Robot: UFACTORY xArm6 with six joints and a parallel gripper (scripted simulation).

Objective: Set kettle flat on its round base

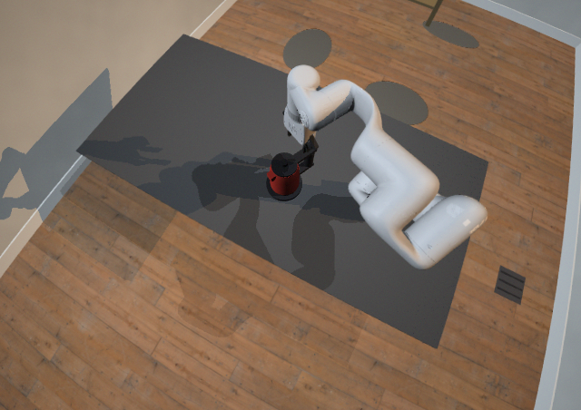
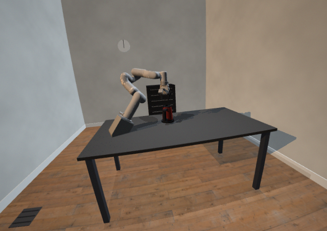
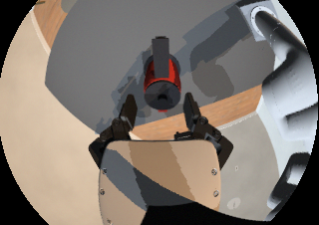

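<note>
The red kettle (image 1: pixel 282 179) (image 2: pixel 167 113) (image 3: pixel 161 78) with a black lid and handle stands upright on its round black base (image 1: pixel 284 197) (image 2: pixel 167 121) near the middle of the dark table (image 1: pixel 211 96) (image 2: pixel 197 133). My gripper (image 1: pixel 309 151) (image 2: pixel 163 91) (image 3: pixel 159 100) is open and empty. It hangs well above the kettle, pointing down, and its fingers are clear of the handle. In the wrist view the kettle shows small below and between the fingertips. The stud of the base is hidden under the kettle.
The arm's wedge-shaped mount (image 2: pixel 120 125) sits at the table's left rear. A dark slatted rack (image 2: pixel 154 101) stands behind the table. The table's far edge is well behind the kettle.
</note>
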